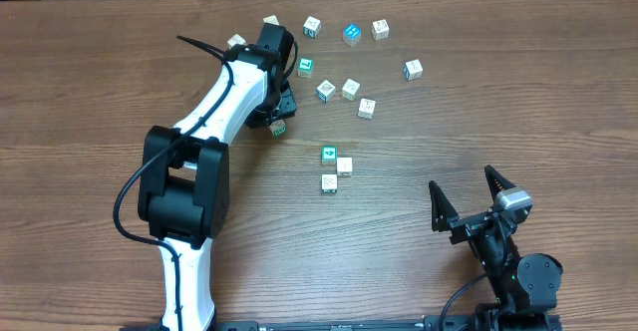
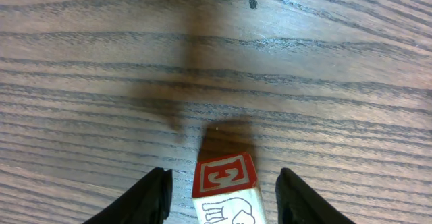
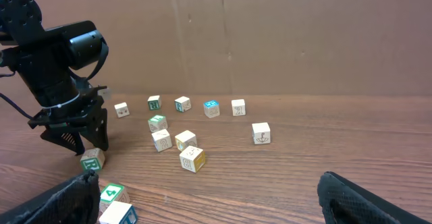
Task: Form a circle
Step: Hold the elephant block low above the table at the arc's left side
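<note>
wood-grain table [image 1: 518, 112] is carrying small cubes [image 1: 351, 89] lying scattered, mostly toward its far side | left jaws are standing open, straddling one red-marked cube [image 2: 225, 183] without touching | right jaws are gaping open

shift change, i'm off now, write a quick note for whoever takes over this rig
Left gripper: open, straddling a red-faced cube, with a gap on each side.
Right gripper: open and empty, at the near right, away from the cubes.
Other cubes: scattered, with a loose arc at the far side, a few inside it and a trio close together mid-table.
Done: no circle yet.
Left: gather all the cubes into a ring.
</note>
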You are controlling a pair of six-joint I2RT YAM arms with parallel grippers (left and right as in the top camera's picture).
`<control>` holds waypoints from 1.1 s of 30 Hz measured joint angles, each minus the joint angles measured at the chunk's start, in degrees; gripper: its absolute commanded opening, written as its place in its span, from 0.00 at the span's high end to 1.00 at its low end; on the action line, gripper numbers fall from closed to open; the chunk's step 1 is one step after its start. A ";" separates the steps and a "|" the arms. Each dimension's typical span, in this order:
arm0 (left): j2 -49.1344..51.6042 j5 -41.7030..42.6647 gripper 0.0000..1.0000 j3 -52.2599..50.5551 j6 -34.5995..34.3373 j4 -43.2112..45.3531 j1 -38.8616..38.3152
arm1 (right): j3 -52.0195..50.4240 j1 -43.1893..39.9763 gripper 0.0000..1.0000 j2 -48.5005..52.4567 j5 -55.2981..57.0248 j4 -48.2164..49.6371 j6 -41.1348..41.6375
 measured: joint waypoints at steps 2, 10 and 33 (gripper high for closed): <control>0.00 0.00 0.53 0.00 0.00 0.00 0.00 | 0.00 0.00 0.00 0.00 0.04 0.00 0.00; -0.02 0.02 0.51 0.00 0.00 -0.28 0.00 | 0.00 0.00 0.00 0.00 0.00 0.00 -0.02; 0.00 1.36 0.56 -0.11 -0.02 -1.31 0.00 | 0.00 0.00 0.00 0.00 0.00 0.00 0.00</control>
